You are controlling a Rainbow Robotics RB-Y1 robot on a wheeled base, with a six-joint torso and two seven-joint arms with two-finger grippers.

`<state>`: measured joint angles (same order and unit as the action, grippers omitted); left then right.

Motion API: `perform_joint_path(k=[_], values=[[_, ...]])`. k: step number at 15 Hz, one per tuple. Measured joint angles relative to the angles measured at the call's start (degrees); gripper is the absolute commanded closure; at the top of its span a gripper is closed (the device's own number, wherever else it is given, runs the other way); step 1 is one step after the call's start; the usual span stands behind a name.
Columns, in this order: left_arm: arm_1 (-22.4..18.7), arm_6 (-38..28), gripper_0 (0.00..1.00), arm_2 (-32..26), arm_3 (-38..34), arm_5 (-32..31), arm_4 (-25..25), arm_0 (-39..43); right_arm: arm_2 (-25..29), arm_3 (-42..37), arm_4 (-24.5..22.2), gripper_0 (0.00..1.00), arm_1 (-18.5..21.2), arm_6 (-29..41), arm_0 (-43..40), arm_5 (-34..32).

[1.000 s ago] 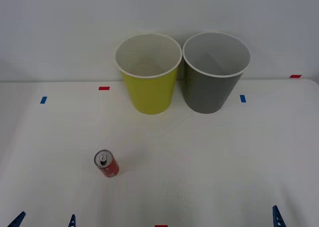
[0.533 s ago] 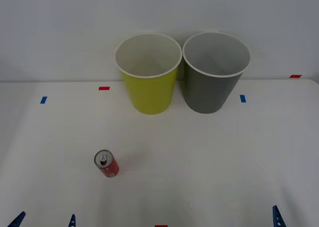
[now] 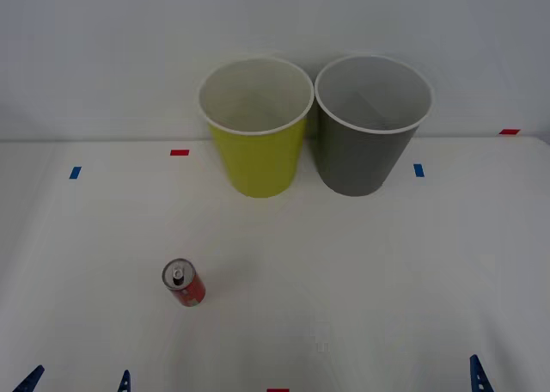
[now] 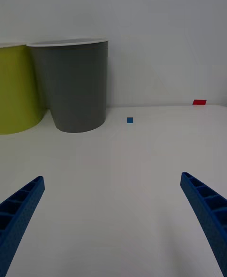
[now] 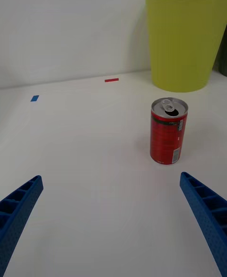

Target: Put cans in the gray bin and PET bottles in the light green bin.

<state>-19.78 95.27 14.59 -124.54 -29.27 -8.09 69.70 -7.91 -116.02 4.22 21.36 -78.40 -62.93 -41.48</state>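
Observation:
A small red can (image 3: 183, 283) with a silver top stands upright on the white table, front left; in the left wrist view the can (image 5: 168, 131) is just ahead of my fingers and a little to one side. At the back stand the light green bin (image 3: 258, 156) and, touching its right side, the gray bin (image 3: 359, 158). My left gripper (image 5: 110, 177) is open at the front left edge, short of the can. At the front right, my right gripper (image 4: 112, 177) is open, facing the gray bin (image 4: 75, 87). No PET bottles are in view.
Small red tape marks (image 3: 179, 152) and blue tape marks (image 3: 418, 170) lie on the table (image 3: 344, 272). A pale wall rises right behind the bins. Open table surface lies between the can and the bins.

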Motion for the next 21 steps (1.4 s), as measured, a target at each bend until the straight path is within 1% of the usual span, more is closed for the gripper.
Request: perform_joint_path(k=[21], values=[[0.0,0.0,0.00,0.0,0.0,0.0,0.0,0.0,0.0,0.0,0.0,0.00,0.0,0.0,0.0,0.0]])
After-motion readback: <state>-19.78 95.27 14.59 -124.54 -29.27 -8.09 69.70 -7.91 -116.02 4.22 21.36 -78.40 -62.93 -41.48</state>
